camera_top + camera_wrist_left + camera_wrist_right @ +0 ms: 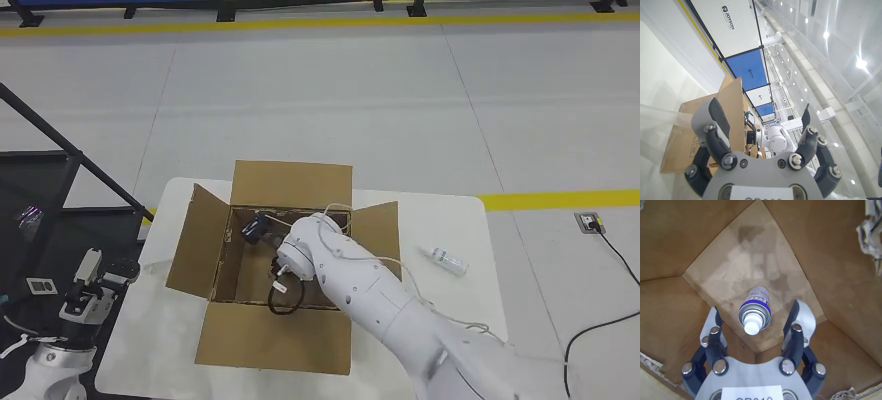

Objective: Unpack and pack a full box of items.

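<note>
the hall is bright, lit from above by rows of round ceiling lamps (826, 34) that flare into white starbursts in the left wrist view, and the pale floor (400, 90) and white table (465, 225) in the top view lie in flat, even light. inside the cardboard box (838, 275) the light is dimmer, with uneven shade on its bottom and a small glint on the metal top of the spray can (755, 311). both wrist views bend straight lines near their edges.

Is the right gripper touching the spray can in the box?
Apart. Right wrist view: the right gripper is open, with box floor showing between each finger and the spray can.
</note>
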### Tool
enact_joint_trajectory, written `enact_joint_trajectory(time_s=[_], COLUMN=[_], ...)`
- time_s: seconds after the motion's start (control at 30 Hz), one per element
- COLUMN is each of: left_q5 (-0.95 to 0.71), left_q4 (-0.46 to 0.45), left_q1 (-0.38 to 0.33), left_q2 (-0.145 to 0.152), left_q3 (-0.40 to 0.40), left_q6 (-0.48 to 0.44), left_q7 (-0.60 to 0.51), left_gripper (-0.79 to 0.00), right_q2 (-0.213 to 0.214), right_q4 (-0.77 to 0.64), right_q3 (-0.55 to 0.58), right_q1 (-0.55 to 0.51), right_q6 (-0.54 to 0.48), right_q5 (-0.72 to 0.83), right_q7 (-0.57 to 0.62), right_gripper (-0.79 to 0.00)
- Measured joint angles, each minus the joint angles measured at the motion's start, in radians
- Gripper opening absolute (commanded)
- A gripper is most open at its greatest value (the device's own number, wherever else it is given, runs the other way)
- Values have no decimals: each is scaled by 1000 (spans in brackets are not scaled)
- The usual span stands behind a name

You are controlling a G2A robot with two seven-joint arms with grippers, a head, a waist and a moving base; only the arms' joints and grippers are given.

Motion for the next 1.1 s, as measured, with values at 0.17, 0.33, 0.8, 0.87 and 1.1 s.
enact_joint_trajectory(time_s=[0.17, 0.33, 0.8, 0.87, 1.1], left_q5=[0, 0, 0, 0, 0], left_q4=[0, 0, 0, 0, 0], left_q1=[0, 0, 0, 0, 0], left_q2=[0, 0, 0, 0, 0], left_q3=[0, 0, 0, 0, 0], left_q6=[0, 0, 0, 0, 0], left_q7=[0, 0, 0, 0, 0], left_gripper=[0, 0, 0, 0, 0], right_q2=[8, 55, 298, 320, 369], right_q4=[-68, -234, -1163, -1265, -1385], right_q3=[47, 123, 581, 665, 951], right_q1=[38, 34, -412, -487, -646], right_q6=[-4, 4, 70, 60, 4], right_q5=[9, -2, -505, -588, -769], right_q7=[-8, 64, 416, 455, 535], right_gripper=[0, 0, 0, 0, 0])
